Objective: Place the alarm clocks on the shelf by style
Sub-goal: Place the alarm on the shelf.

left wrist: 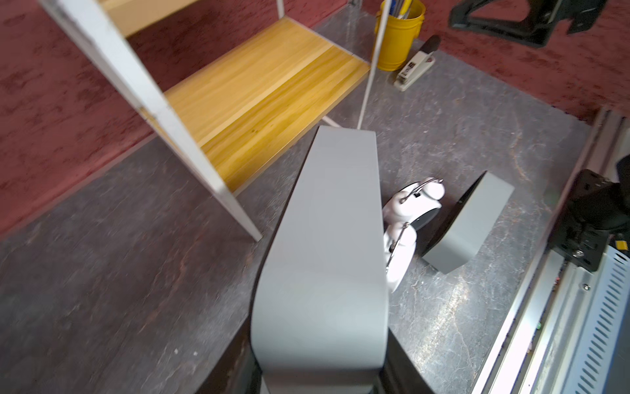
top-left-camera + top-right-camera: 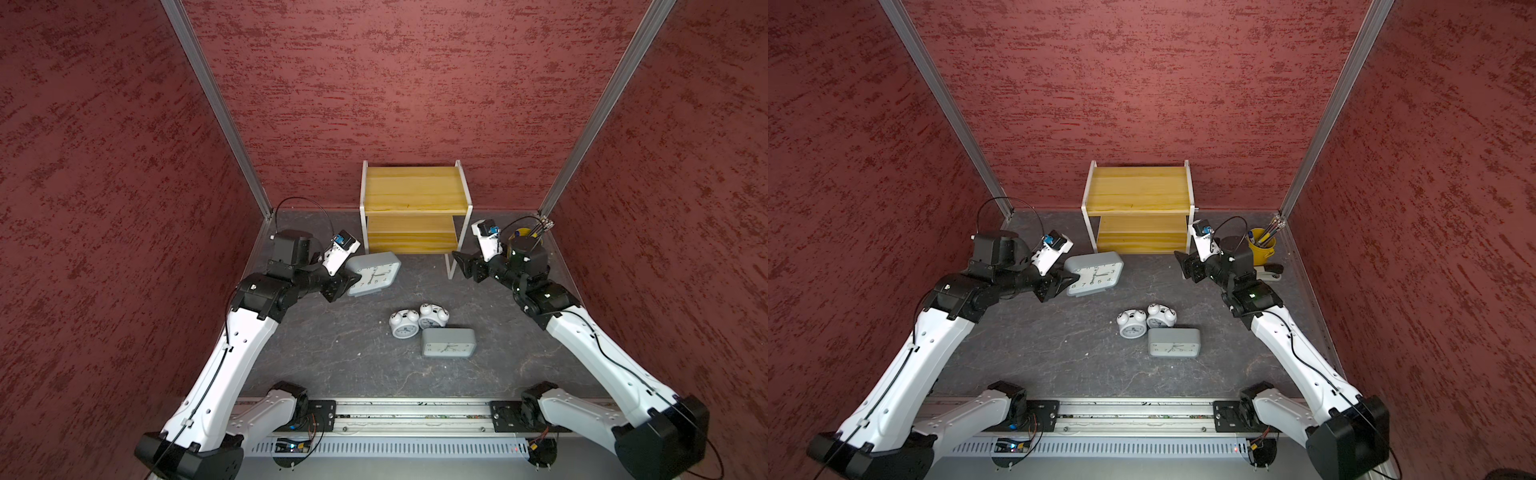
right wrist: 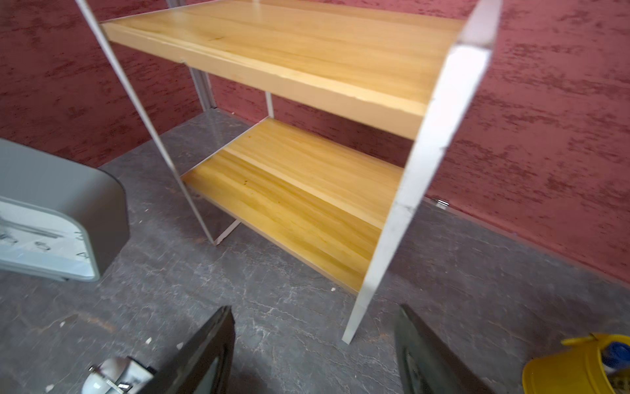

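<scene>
My left gripper (image 2: 348, 283) is shut on the left end of a grey rounded-rectangular alarm clock (image 2: 376, 274), whose white dial tilts upward just in front of the shelf's left leg. In the left wrist view the grey clock body (image 1: 327, 266) fills the space between the black fingers (image 1: 238, 361). The shelf (image 2: 415, 191), two yellowish boards in a white frame, stands at the back wall with both boards bare. Two white twin-bell clocks (image 2: 404, 327) (image 2: 432, 316) and a second grey clock (image 2: 449, 343) lie mid-table. My right gripper (image 2: 462, 264) hangs open and holds nothing beside the shelf's right front leg (image 3: 354, 324).
A yellow pencil cup (image 2: 1261, 247) and a stapler (image 2: 1269, 272) sit in the back right corner behind the right arm. Red walls close in three sides. A metal rail (image 2: 407, 411) runs along the front edge.
</scene>
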Available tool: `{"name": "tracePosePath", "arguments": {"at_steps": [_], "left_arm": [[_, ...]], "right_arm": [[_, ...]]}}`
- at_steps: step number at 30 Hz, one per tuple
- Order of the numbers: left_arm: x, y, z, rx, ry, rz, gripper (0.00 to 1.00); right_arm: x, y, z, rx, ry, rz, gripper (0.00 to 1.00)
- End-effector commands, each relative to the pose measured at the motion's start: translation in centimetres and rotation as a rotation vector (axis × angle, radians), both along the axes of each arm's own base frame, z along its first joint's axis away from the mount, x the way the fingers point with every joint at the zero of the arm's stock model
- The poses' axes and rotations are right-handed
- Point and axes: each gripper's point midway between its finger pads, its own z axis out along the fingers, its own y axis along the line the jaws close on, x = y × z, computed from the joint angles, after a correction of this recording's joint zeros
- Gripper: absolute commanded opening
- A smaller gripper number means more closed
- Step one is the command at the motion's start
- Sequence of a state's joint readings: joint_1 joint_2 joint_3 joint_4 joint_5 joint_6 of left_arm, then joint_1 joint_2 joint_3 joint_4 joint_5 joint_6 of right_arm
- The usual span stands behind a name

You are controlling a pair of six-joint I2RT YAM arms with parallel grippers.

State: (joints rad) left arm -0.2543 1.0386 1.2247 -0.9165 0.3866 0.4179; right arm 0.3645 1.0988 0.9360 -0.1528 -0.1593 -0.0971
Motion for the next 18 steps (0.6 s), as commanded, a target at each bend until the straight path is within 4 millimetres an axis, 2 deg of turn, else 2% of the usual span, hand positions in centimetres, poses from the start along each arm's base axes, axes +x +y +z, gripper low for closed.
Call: {"name": "tracePosePath", "arguments": {"at_steps": [1, 9, 14, 18], "left_arm": [[0.9, 2.5, 2.2, -0.012, -0.056, 0.128, 0.08], [3.0, 6.8, 4.3, -0.070, -0.126, 0.319, 0.08], [5.3, 10.1, 5.8, -0.103, -0.192, 0.453, 0.08], [7.1, 10.2, 7.1, -0.163, -0.252, 0.436, 0.08]], "right_arm": [[2.1, -1.8, 2.1, 0.067, -0.078, -0.138, 0.73], [4.7, -1.7, 2.8, 0.098, -0.136, -0.187, 0.70], [5.8, -1.8, 2.7, 0.106, -0.158, -0.211, 0.66], [6.5, -1.8, 2.6, 0.118, -0.181, -0.224, 0.63]]}}
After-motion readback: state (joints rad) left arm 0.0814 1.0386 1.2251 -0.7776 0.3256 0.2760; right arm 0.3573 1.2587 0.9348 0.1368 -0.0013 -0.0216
